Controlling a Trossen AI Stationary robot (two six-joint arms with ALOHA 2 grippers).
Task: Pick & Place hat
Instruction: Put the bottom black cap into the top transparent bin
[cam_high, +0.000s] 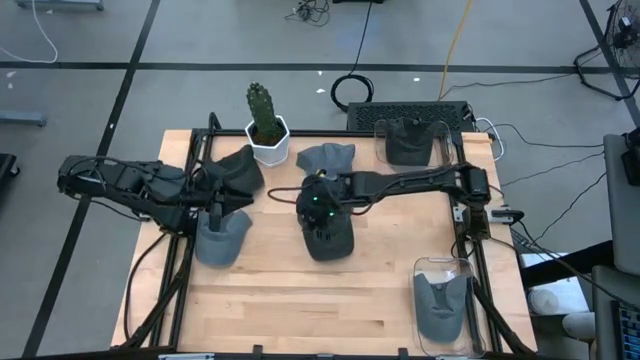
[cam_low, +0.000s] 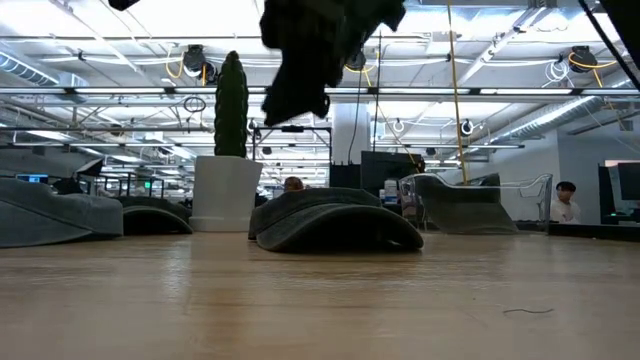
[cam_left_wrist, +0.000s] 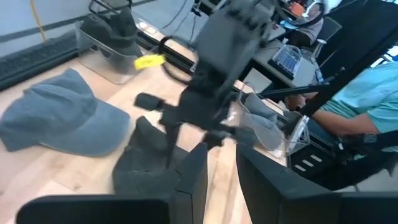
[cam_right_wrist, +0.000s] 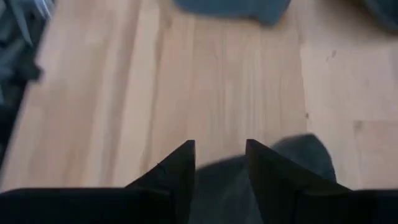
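A dark cap (cam_high: 330, 238) lies flat on the table's middle, also in the low view (cam_low: 335, 222) and the left wrist view (cam_left_wrist: 146, 165). My right gripper (cam_high: 318, 208) hangs open above it, clear of it in the low view (cam_low: 300, 100); the dark cap (cam_right_wrist: 298, 158) shows below its fingers (cam_right_wrist: 219, 144). My left gripper (cam_high: 214, 212) is nearly closed at the table's left, over a grey cap (cam_high: 222, 240), and does not seem to touch it.
A cactus in a white pot (cam_high: 267, 128) stands at the far edge, between a dark cap (cam_high: 236, 170) and a blue-grey cap (cam_high: 328, 158). Clear bins with caps sit far right (cam_high: 410, 140) and near right (cam_high: 443, 300). Bare wood lies along the near edge (cam_high: 300, 310).
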